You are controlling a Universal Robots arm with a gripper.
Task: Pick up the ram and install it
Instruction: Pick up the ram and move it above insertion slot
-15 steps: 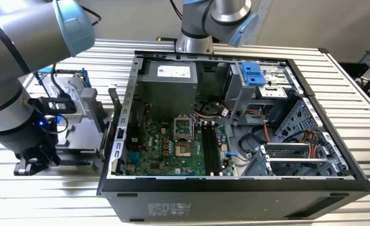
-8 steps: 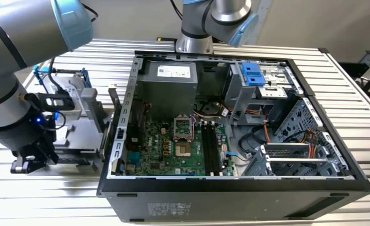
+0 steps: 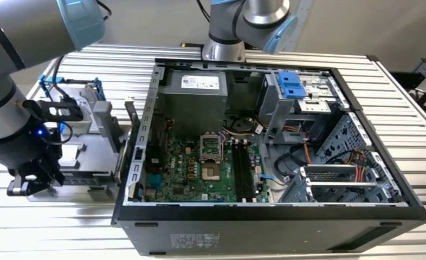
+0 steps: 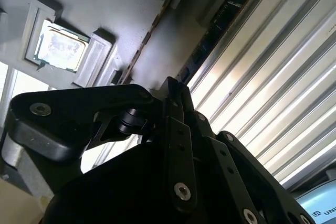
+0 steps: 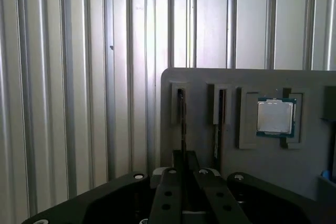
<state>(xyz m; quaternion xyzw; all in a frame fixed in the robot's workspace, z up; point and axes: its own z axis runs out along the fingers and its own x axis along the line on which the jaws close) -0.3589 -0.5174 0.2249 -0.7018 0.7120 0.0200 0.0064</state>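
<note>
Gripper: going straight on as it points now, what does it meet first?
Most likely the grey holder under the ram, which is already between the closed fingers, dead in line with the gripper in the first wrist view. Depth is unclear, so I can't tell how close it is.

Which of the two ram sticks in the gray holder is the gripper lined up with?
The ram in the end slot by the edge of the holder; the gripper is lined up on it. The other stick stands beside the processor.
</note>
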